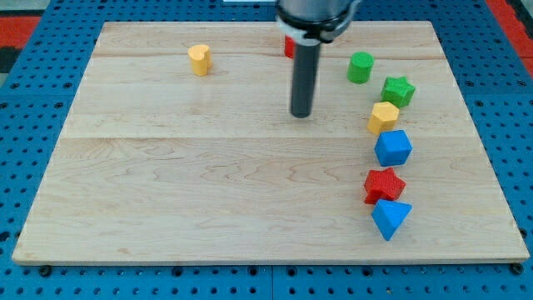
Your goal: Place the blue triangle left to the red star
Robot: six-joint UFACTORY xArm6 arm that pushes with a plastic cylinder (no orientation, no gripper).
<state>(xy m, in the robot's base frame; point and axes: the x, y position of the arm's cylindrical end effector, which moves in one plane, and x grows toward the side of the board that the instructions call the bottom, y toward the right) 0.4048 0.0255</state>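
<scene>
The blue triangle lies near the view's bottom right, touching the lower right side of the red star. My tip stands on the board near the upper middle, well up and to the left of both blocks and touching none.
A blue cube, a yellow hexagon, a green star and a green cylinder run up the right side. A yellow heart sits at upper left. A red block is partly hidden behind the rod.
</scene>
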